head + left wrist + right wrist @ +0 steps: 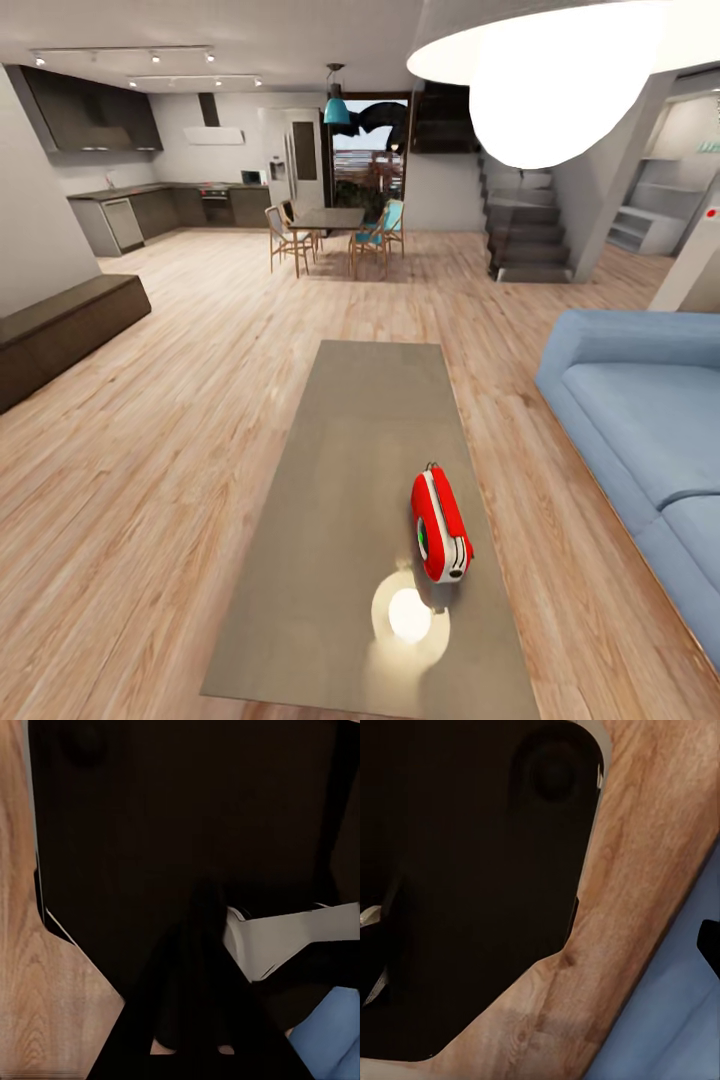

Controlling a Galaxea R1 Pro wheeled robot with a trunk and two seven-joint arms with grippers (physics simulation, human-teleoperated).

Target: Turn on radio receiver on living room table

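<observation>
The red radio receiver (pixel 440 524) with white sides stands on the long grey-brown table (pixel 340 450), in its near right part. Its red handle is on top and its face turns toward the left. A bright lamp reflection (pixel 408 612) lies on the tabletop just in front of it. In the left wrist view, the dark shape of my left gripper (pixel 196 1012) merges with the dark robot body behind it, so its state is unclear. The right wrist view shows a dark robot body, wood floor and a small dark tip (pixel 710 945) at the edge.
The blue sofa (pixel 650 420) runs along the table's right side, with a strip of plank floor (pixel 150 480) between them. A white pendant lamp (pixel 560 70) hangs overhead. A dark low bench (pixel 60 325) sits at the left. The dining table with chairs (pixel 330 235), kitchen and stairs lie far behind.
</observation>
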